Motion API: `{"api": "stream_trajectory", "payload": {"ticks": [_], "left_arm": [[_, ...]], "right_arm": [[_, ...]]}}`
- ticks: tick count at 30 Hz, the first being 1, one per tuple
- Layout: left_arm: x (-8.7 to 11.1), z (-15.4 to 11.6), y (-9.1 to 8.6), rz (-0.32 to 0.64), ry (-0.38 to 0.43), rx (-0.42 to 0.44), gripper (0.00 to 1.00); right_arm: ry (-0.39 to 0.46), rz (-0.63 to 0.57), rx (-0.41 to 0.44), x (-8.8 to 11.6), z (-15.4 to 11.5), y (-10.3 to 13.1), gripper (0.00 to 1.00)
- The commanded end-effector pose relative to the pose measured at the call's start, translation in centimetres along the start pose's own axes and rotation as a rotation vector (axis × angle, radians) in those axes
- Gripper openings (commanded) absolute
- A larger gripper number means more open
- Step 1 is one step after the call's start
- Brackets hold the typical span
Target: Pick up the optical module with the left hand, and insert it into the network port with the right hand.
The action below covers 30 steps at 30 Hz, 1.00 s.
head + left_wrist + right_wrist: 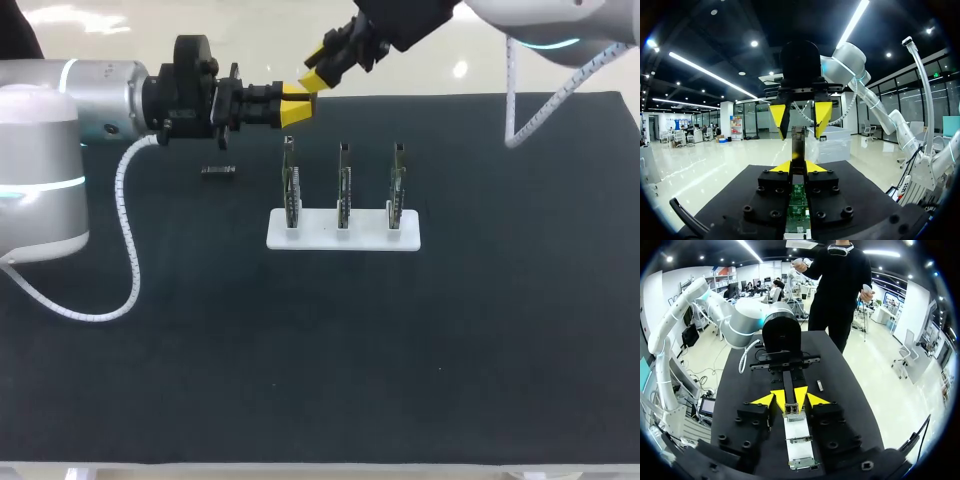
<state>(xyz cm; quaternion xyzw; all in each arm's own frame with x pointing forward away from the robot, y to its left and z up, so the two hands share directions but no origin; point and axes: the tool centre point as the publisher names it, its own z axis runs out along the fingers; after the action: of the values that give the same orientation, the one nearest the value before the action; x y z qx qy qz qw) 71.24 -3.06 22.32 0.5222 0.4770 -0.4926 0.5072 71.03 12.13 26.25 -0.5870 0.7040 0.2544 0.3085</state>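
Observation:
My left gripper (297,106) hovers above the table's far side, shut on the optical module (798,142), a slim dark and silver bar that juts out ahead of its yellow tips (798,164). My right gripper (313,72) comes in from the far right and meets it tip to tip. In the left wrist view its yellow fingers (777,120) stand on either side of the module's free end with small gaps, so the right gripper (800,136) is open. Three upright network port boards (343,185) stand on a white base (375,238) just in front of both grippers.
A small dark part (218,171) lies on the black mat left of the stand, below my left gripper; it also shows on the mat in the right wrist view (819,385). My left arm's white cable (128,240) loops over the mat's left side.

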Motion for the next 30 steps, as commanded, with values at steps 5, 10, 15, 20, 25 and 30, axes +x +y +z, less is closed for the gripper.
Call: {"api": "stream_trajectory", "payload": {"ticks": [5,10,15,20,25,30], "left_arm": [[0.05,0.00,0.05,0.001,-0.001,0.000,0.00],[0.05,0.00,0.05,0.001,-0.001,0.000,0.00],[0.05,0.00,0.05,0.001,-0.001,0.000,1.00],[0.05,0.00,0.05,0.001,-0.001,0.000,1.00],[0.05,0.00,0.05,0.001,-0.001,0.000,1.00],[-0.17,-0.70,0.17,0.012,0.039,-0.037,1.00]], "right_arm": [[0.007,-0.006,-0.008,-0.30,0.02,-0.37,0.00],[0.009,-0.008,-0.009,-0.35,0.15,-0.36,0.00],[0.010,-0.009,-0.009,-0.36,0.18,-0.36,0.00],[0.013,-0.009,-0.011,-0.39,0.17,-0.35,0.00],[0.014,-0.011,-0.013,-0.38,0.11,-0.40,0.00],[0.014,-0.015,-0.014,-0.20,0.11,-0.53,0.00]]}}
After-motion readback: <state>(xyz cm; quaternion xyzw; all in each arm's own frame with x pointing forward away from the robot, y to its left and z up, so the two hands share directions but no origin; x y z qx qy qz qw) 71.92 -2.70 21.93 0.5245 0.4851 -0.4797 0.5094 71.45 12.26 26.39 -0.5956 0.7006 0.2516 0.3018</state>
